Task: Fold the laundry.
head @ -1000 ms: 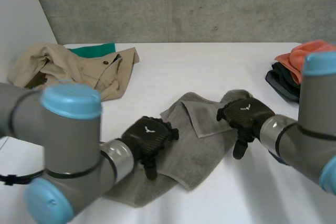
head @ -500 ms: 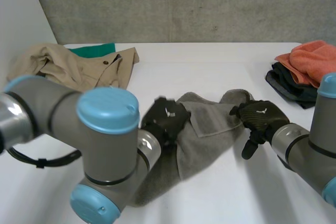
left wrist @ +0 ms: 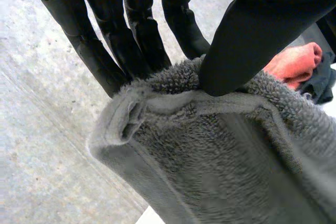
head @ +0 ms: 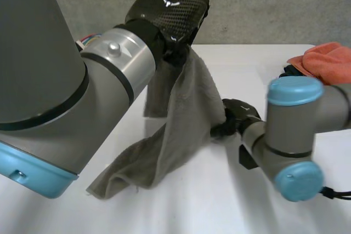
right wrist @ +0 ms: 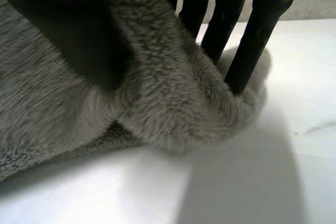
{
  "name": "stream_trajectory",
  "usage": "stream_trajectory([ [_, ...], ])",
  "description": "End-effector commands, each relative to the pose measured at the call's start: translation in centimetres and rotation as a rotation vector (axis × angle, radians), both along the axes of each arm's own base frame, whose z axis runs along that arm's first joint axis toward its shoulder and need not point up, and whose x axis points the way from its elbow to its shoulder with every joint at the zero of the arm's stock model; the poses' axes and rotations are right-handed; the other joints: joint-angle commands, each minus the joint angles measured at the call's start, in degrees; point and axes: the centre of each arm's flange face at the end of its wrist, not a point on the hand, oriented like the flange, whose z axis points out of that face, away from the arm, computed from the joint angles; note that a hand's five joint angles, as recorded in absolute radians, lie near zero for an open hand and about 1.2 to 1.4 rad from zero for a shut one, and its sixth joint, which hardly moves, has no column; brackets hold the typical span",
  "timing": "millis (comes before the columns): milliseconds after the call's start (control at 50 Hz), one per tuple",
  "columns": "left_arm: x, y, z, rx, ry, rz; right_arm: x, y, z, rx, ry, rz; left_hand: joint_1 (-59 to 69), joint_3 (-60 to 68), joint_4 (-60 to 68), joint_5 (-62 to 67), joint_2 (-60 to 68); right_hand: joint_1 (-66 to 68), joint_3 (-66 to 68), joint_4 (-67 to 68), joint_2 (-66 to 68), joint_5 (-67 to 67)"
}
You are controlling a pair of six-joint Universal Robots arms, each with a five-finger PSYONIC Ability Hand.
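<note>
White surface with one grey towel mid-frame. My read is that you're in the lift-and-spread step, with no fold made yet.

**Towel:** In the head view its top edge is held up at 12 o'clock and the rest drapes down. The loose end is bunched on the surface toward 7 o'clock, and another part is drawn out toward 3 o'clock.

**Left hand**: It is up high and closed on the towel's upper edge. The thumb presses the hem against the straight fingers in a pinch grip.

**Right hand**: It is low, close to the surface, at 3 o'clock of the towel, and also clamped on it. A thick bunch of cloth is squeezed between the thumb and fingers. I can't tell whether that bunch is a corner or an edge.

**Next move, as a judgement:** You need to pull the two held points apart so the towel hangs flat, then lay it down square. The bunch in the right hand probably calls for a regrip nearer a corner.

**Orange cloth**: It sits at 2 o'clock, well apart from the towel and from both hands.
</note>
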Motion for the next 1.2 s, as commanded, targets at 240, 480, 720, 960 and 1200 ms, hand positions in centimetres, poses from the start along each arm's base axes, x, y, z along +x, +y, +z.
stream_trajectory([
  [240, 6.0, -0.4, 6.7, -0.113, 0.118, 0.138, -2.7, -8.0, 15.3, -0.565, 0.215, 0.173, 14.13, 12.11, 11.61, 13.09, 11.60, 19.82, 20.76, 20.90, 19.30, 21.14],
  [480, 7.8, -1.4, 5.6, -0.065, 0.121, 0.175, 3.4, -8.9, 12.5, -0.514, 0.169, 0.420, 14.13, 12.11, 11.61, 13.09, 11.60, 19.82, 20.76, 20.90, 19.30, 21.14],
  [720, 6.9, -3.1, -5.0, 0.176, -0.052, 0.176, 5.5, -5.4, 6.4, -0.388, 0.355, 0.422, -27.84, -29.85, -30.35, -28.87, -30.36, -50.18, -49.24, -49.10, -50.70, -48.86],
  [960, 6.4, -6.0, -12.5, 0.461, -0.009, 0.232, 1.2, -5.4, 12.6, -0.496, 0.430, 0.246, -50.27, -52.28, -52.78, -51.30, -52.79, -50.18, -49.24, -49.10, -50.70, -48.86],
  [1200, 5.9, -5.3, -14.0, 0.542, -0.022, 0.188, -6.5, -8.8, 8.1, -0.315, 0.737, 0.481, -54.65, -56.67, -57.17, -55.69, -57.18, -31.39, -30.44, -30.31, -31.91, -30.06],
])
